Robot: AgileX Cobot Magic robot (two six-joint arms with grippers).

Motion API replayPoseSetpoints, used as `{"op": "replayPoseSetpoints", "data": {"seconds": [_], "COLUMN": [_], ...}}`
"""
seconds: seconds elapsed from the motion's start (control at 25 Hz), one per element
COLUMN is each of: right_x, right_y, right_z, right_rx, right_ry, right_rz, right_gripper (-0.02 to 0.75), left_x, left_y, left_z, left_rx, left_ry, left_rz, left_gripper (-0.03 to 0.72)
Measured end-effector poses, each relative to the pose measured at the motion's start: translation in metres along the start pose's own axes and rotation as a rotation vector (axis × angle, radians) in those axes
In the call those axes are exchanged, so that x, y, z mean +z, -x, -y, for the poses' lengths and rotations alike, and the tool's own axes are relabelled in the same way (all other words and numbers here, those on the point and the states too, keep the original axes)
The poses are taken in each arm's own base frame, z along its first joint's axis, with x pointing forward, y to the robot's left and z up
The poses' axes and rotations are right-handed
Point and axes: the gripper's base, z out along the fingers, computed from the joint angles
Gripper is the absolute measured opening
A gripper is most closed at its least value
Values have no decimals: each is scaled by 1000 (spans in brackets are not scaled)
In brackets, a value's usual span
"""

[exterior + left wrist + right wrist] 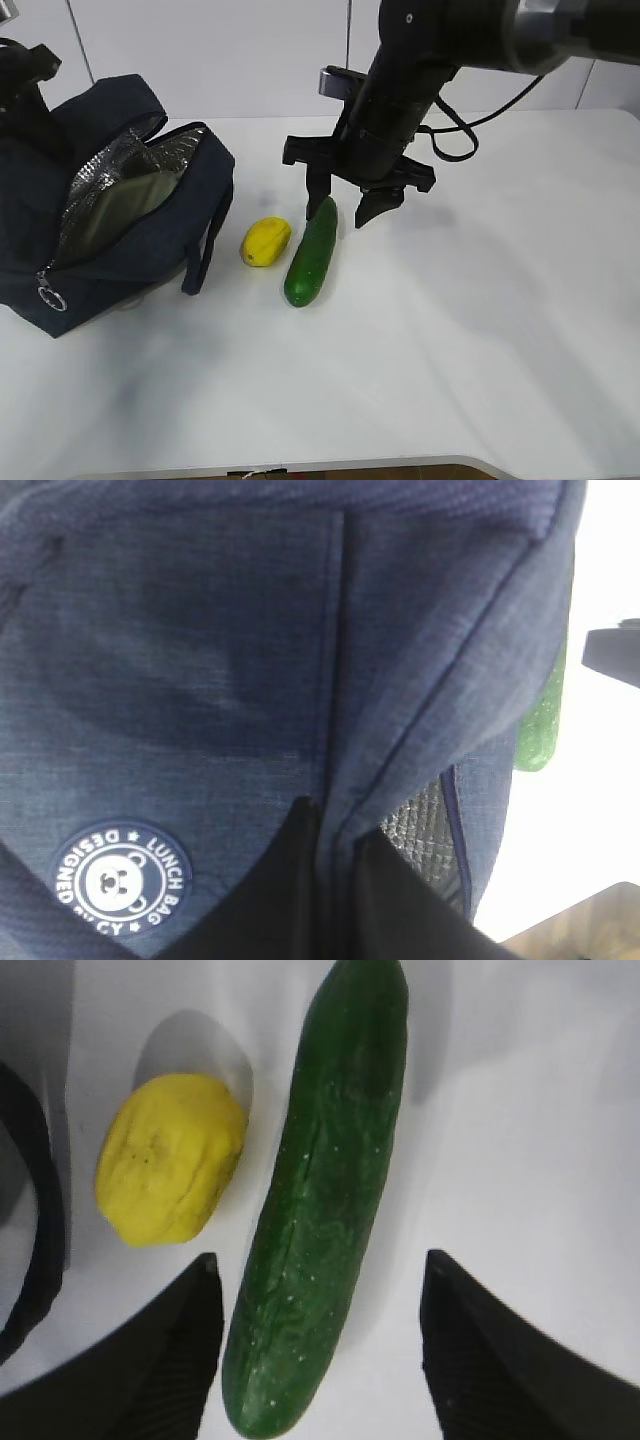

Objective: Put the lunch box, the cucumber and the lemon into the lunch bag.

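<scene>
Cucumber (311, 254) lies on the bench beside the lemon (265, 241), its far end between our right gripper (343, 205) jaws, which stand wide and hold nothing. Its long axis crosses the gap squarely. Our left gripper (335, 880) pinches the lunch bag (110, 215) rim.

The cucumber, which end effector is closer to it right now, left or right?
Right. The right end effector is open, its fingers straddling the far end of the cucumber. The left end effector is away at the lunch bag, pinching its fabric edge.
</scene>
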Motion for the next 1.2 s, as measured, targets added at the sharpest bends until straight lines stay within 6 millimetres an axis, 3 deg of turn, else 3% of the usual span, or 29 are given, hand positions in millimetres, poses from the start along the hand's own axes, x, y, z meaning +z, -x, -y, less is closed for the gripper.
{"op": "replayPoseSetpoints", "data": {"seconds": [0.52, 0.76, 1.2], "right_x": [27, 43, 51], "right_y": [13, 10, 9], "right_z": [-1, -2, 0], "right_rx": [39, 24, 19], "right_ry": [-14, -42, -66], "right_rz": [8, -13, -26], "right_gripper": [470, 470, 470], "left_x": [0, 0, 0], "left_y": [0, 0, 0], "left_z": [0, 0, 0], "left_rx": [2, 4, 11], "left_ry": [0, 0, 0], "left_rz": [0, 0, 2], "left_gripper": [-2, -2, -2]}}
